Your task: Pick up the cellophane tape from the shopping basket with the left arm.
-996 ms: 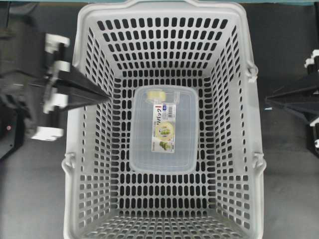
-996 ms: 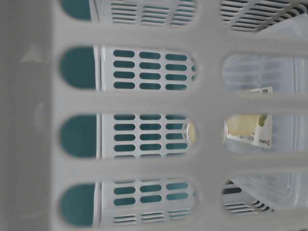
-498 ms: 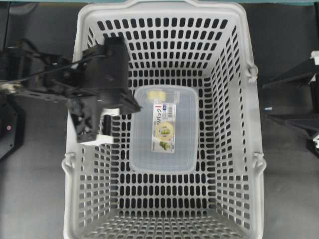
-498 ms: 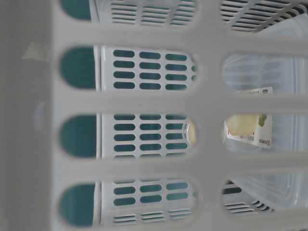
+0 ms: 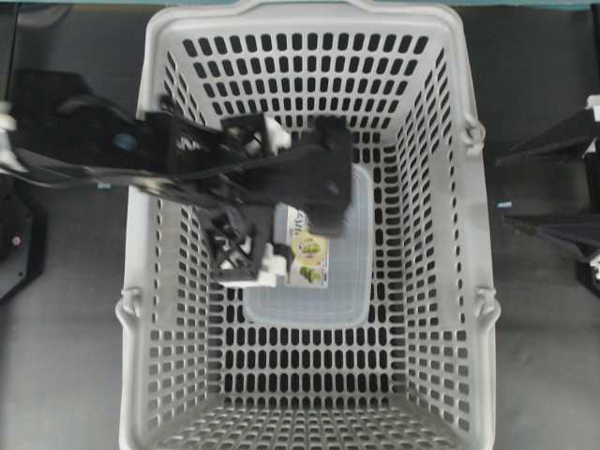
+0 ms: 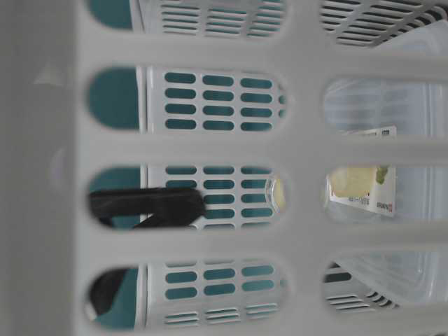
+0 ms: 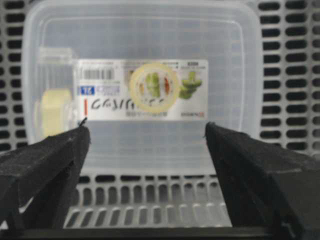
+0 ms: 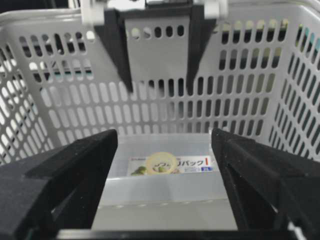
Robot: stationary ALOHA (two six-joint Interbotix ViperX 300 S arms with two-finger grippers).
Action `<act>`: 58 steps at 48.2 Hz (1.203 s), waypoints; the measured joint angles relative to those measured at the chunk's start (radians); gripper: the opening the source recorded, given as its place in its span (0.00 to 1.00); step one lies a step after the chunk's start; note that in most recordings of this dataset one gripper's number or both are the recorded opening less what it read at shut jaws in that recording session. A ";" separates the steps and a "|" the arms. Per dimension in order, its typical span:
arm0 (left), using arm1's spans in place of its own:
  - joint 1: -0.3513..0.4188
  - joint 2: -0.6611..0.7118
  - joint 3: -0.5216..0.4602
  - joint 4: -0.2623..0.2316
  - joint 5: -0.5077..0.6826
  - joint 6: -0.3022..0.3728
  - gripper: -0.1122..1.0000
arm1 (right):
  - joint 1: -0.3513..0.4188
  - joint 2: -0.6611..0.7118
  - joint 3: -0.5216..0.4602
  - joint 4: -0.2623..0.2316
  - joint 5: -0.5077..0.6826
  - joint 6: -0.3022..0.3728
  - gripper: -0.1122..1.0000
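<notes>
In the shopping basket [image 5: 187,394], cellophane tape [image 7: 55,106] on edge; left arm [image 5: 187,159] fingers [image 7: 45,155] wide.

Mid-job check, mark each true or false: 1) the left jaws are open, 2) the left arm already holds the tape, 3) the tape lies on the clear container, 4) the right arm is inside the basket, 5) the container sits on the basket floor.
1) True: the left gripper has its jaws wide apart.
2) False: the cellophane tape lies free, nothing between the jaws.
3) True: it rests at one end of the clear container, beside the label.
4) False: the right gripper is outside the shopping basket, facing it.
5) True.
</notes>
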 measured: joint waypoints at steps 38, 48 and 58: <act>-0.017 0.213 -0.071 -0.002 0.011 0.040 0.91 | 0.005 -0.002 0.000 0.000 -0.002 0.000 0.76; -0.008 0.233 -0.061 0.000 0.000 0.040 0.91 | 0.005 -0.002 0.000 0.000 -0.003 0.000 0.76; -0.014 0.247 -0.041 0.000 -0.018 0.040 0.91 | 0.005 -0.002 0.000 0.000 -0.003 0.000 0.76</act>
